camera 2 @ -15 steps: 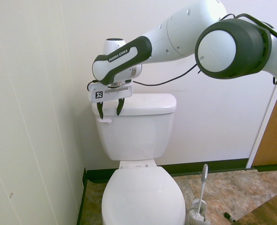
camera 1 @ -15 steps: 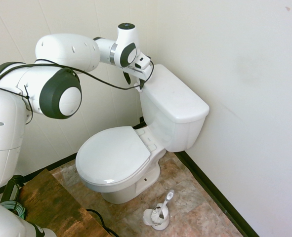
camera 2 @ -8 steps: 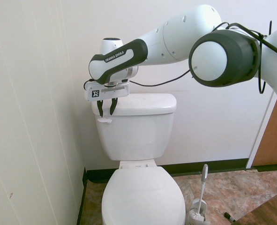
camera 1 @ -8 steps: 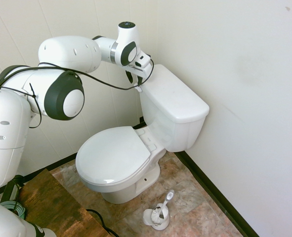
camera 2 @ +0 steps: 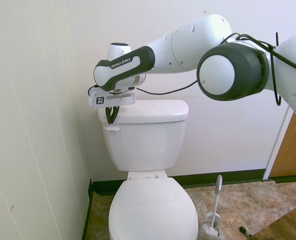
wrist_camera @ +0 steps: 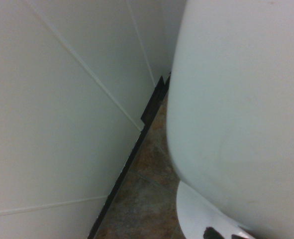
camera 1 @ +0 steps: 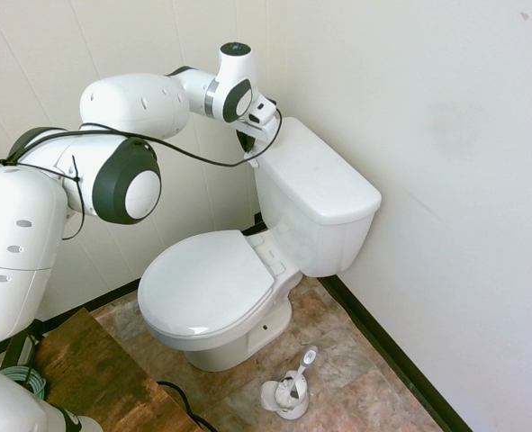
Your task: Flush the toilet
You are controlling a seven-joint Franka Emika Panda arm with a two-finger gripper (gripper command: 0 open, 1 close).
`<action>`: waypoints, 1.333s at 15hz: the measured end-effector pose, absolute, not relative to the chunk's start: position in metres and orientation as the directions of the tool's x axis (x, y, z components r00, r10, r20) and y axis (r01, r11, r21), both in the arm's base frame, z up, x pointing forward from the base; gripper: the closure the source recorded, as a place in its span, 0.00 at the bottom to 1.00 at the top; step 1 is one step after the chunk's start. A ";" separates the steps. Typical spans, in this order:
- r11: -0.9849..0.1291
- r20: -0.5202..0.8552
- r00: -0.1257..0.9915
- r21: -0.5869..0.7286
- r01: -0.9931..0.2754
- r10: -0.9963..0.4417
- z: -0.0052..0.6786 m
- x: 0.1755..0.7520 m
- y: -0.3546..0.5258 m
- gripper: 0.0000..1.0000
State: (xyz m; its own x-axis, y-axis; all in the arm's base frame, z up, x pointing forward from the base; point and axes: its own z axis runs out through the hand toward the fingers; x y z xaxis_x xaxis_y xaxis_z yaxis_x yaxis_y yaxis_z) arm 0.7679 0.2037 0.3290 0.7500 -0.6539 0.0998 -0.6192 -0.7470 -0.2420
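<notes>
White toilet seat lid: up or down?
Down. The white oval lid lies flat over the bowl in both exterior views, covering it completely.

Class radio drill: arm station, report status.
Gripper closed, fingertips just above flush lever. Toilet lid down. Nothing seen between gripper and lever.

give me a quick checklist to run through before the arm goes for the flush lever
1. Pincer shut: ok, its tips are together.
2. Pincer lined up with the flush lever: ok, tips just over it in the second exterior view.
3. Contact between tips and lever: cannot tell.
4. Tank lid seated on the tank: ok.
5. Seat lid down: ok.
6. Toilet brush standing in its holder: ok.
</notes>
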 end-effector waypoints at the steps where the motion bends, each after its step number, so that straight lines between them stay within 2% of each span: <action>1: -0.745 0.097 0.750 -0.250 -0.618 -0.654 0.327 0.769 0.204 1.00; 12: -0.746 0.083 0.753 -0.246 -0.619 -0.652 0.282 0.774 0.212 1.00; 20: -0.747 0.094 0.752 -0.245 -0.618 -0.652 0.284 0.775 0.216 1.00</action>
State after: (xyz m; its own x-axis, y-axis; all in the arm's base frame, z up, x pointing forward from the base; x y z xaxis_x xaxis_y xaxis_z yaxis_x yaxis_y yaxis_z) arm 0.7746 0.2163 0.2837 0.7521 -0.6523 0.0935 -0.6176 -0.7472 -0.2453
